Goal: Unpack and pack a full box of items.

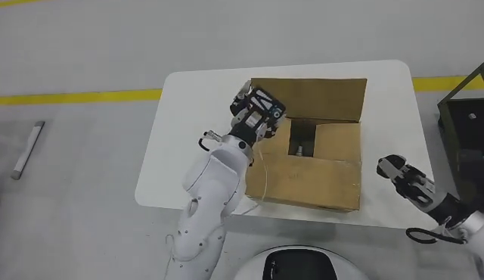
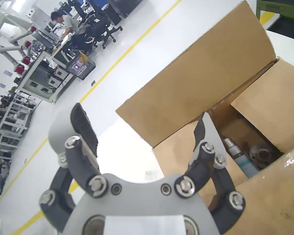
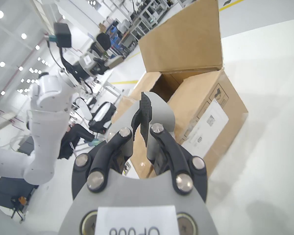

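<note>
Open box at centre of bench, with a bottle visible inside. Left gripper, spread, at the box's 10 o'clock corner. Right gripper, pressed together, at the bench's 4 o'clock, apart from the box.

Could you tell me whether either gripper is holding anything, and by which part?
Nothing is held: the left gripper is open over the cardboard box; the right gripper is shut, empty, beside it.
</note>
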